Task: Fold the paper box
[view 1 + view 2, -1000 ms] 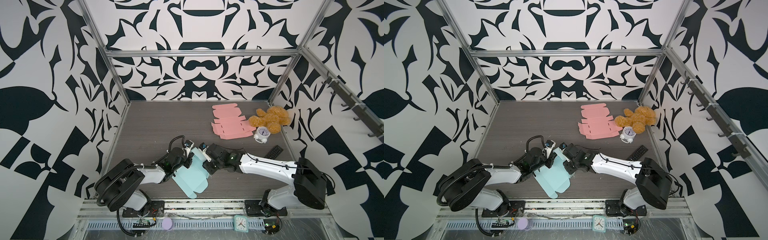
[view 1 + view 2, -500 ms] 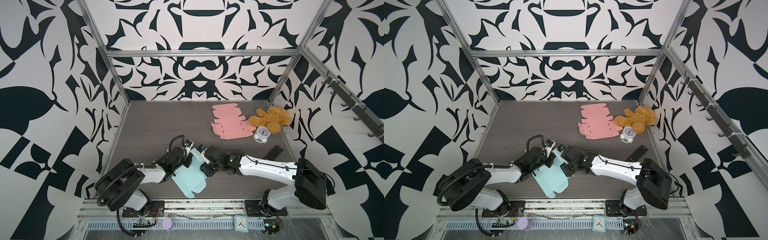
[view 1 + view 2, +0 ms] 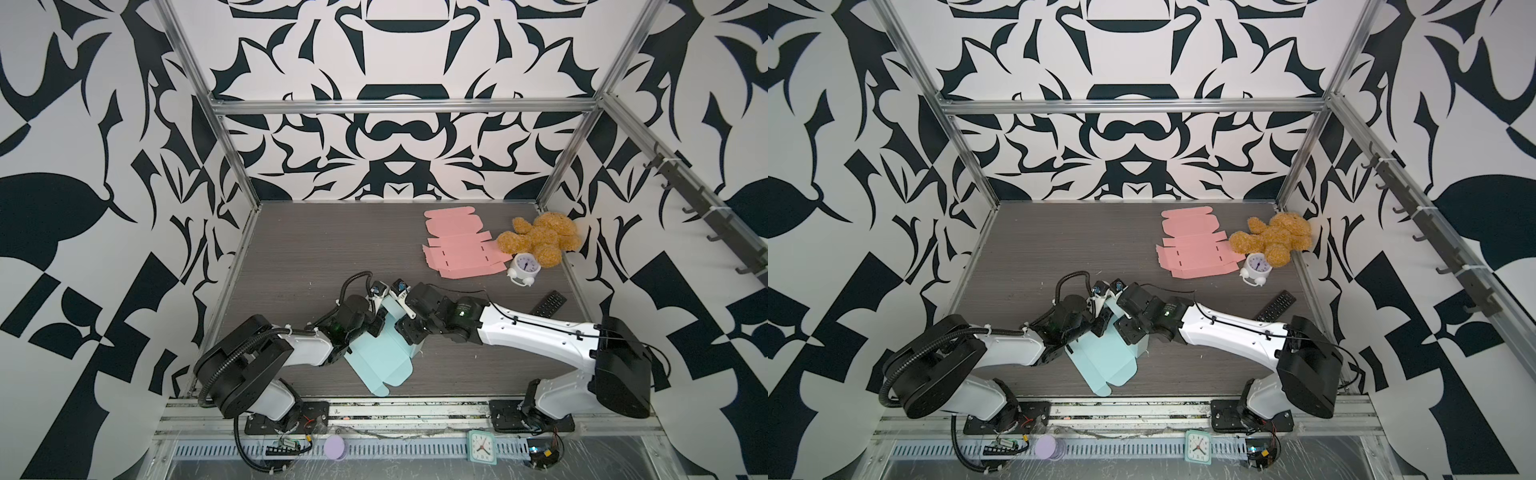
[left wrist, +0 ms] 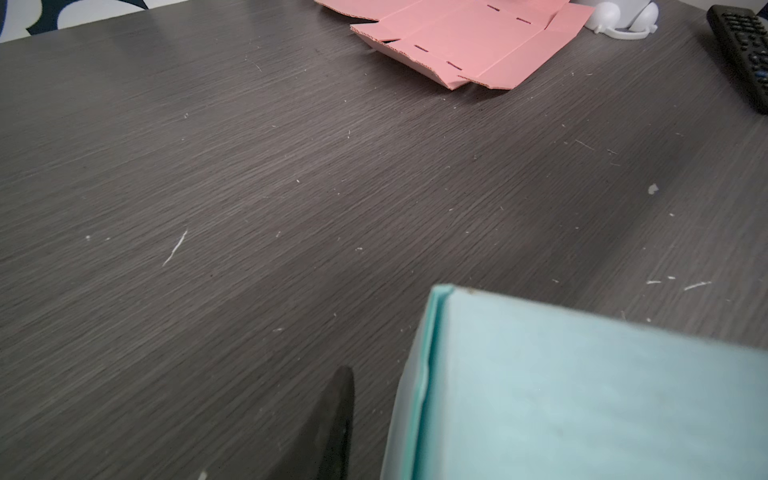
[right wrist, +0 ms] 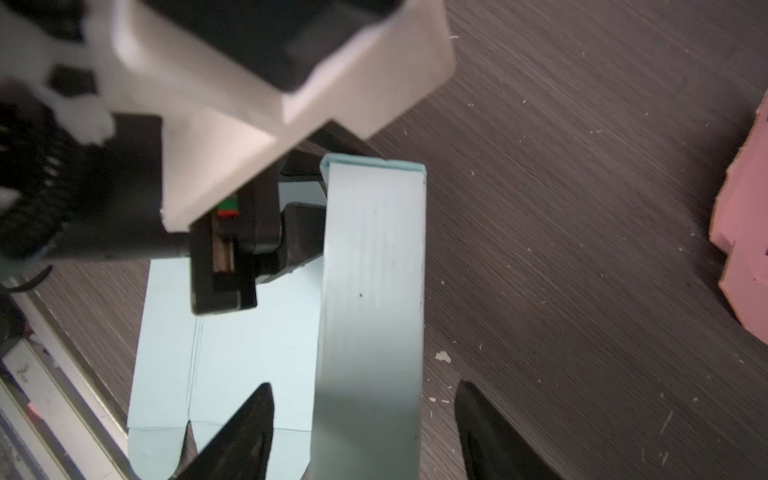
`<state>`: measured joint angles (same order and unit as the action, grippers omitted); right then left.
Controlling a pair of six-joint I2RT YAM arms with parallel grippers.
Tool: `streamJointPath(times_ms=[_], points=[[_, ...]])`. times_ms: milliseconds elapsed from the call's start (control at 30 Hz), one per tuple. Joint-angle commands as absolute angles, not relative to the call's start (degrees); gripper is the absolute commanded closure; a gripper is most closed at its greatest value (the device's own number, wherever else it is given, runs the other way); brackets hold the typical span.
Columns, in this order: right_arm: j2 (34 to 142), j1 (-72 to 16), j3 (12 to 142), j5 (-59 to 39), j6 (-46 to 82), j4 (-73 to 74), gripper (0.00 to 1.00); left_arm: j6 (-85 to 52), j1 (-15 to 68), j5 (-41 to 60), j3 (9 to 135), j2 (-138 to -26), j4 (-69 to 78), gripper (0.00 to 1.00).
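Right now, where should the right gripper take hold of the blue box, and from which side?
Probably the raised wall of the blue box, at its near end, from the right arm's side, one finger on each face. It is thin and upright; the rest lies flat. The right gripper straddles it there, open; the left gripper crowds the far end.

Both top views are bright and evenly lit, sharp from near to far. The arms throw only soft, short shadows on the desk (image 3: 307,257), and the frame bars (image 3: 399,106) lean outward at the edges. In the left wrist view the blue box (image 4: 582,395) is close and blurred. In the right wrist view the left arm's white housing (image 5: 249,83) is out of focus, and the box surface darkens toward the right pincer (image 5: 363,436).
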<state>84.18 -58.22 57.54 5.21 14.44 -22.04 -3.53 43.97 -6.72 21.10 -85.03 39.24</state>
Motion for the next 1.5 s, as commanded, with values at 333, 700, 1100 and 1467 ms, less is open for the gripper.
streamJointPath(times_ms=[333, 700, 1100, 1467], points=[[85.7, -53.1, 57.7, -0.1, 14.4, -22.0, 0.38, -2.8, 44.2, -7.8, 21.4, -83.3, 37.0, 0.60], [86.2, -46.9, 55.2, -7.3, 15.2, -18.5, 0.45, -6.6, 45.2, -6.9, 21.4, -77.7, 28.7, 0.53], [87.5, -38.4, 53.3, -18.6, 18.7, -13.6, 0.52, -16.6, 46.0, -5.8, 29.0, -63.8, 0.2, 0.41], [89.3, -31.7, 50.1, -25.8, 21.8, -7.9, 0.54, -29.2, 46.0, -10.1, 42.4, -59.2, -30.4, 0.31]])
